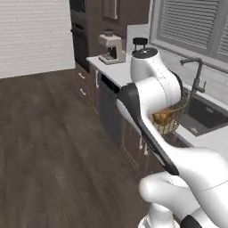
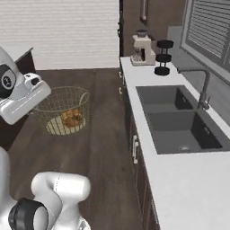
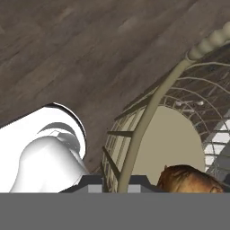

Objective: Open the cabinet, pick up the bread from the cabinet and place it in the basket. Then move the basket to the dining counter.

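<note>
My gripper (image 3: 117,182) is shut on the rim of the tan wire basket (image 2: 63,108), which hangs in the air over the dark wooden floor, to the left of the worktop. The golden-brown bread (image 2: 72,117) lies on the basket's base, and it also shows close up as the bread (image 3: 188,179). In the left base view my own arm covers most of the basket (image 1: 174,116); the bread (image 1: 162,118) peeks through its wires. The cabinet is out of view. A pale top over a dark side (image 2: 20,54) at the left edge may be the dining counter; too little shows to tell.
The pale worktop (image 2: 179,179) runs along the right, with a dark double sink (image 2: 173,119), a tap (image 2: 204,90) and a coffee machine (image 2: 143,48) at its far end. Dark drawer fronts (image 1: 84,84) line its side. Open wooden floor (image 1: 44,133) lies to the left.
</note>
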